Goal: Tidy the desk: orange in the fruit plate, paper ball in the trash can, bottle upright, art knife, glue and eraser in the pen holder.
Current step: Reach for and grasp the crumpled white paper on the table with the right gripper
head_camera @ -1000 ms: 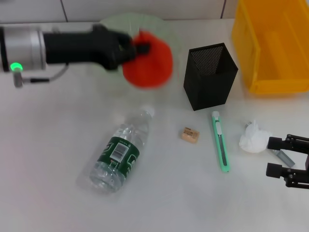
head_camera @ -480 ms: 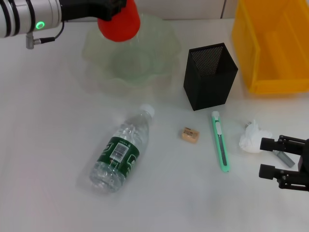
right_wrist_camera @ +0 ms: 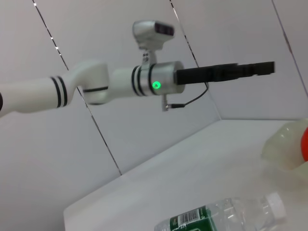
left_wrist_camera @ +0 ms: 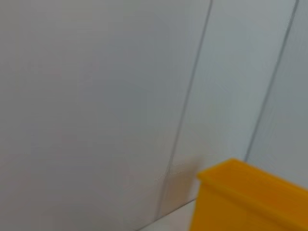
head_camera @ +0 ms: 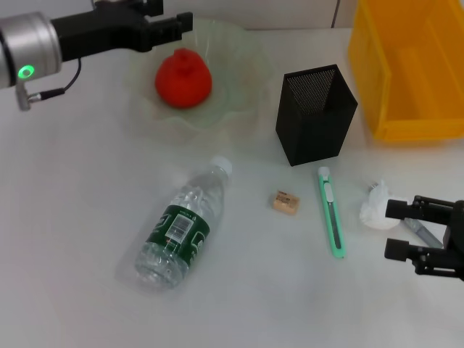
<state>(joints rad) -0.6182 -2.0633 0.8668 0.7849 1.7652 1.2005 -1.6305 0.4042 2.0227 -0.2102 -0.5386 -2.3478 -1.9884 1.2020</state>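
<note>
While the orange (head_camera: 183, 78) is sitting in the fruit plate (head_camera: 239, 69) under the empty, spread left gripper (head_camera: 168, 20), the open right gripper (head_camera: 396, 229) is hovering beside the paper ball (head_camera: 375, 212) — risking nudging it away, or catching the glue (head_camera: 421, 231) instead.

White arm (right_wrist_camera: 72, 89), several black bands, seemingly green light.

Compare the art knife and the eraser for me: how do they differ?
The art knife is long, slim and mint green; the eraser is a tiny tan block. The art knife lies just in front of the pen holder; the eraser sits farther toward the bottle. Both lie loose on the desk, not yet in the pen holder.
</note>
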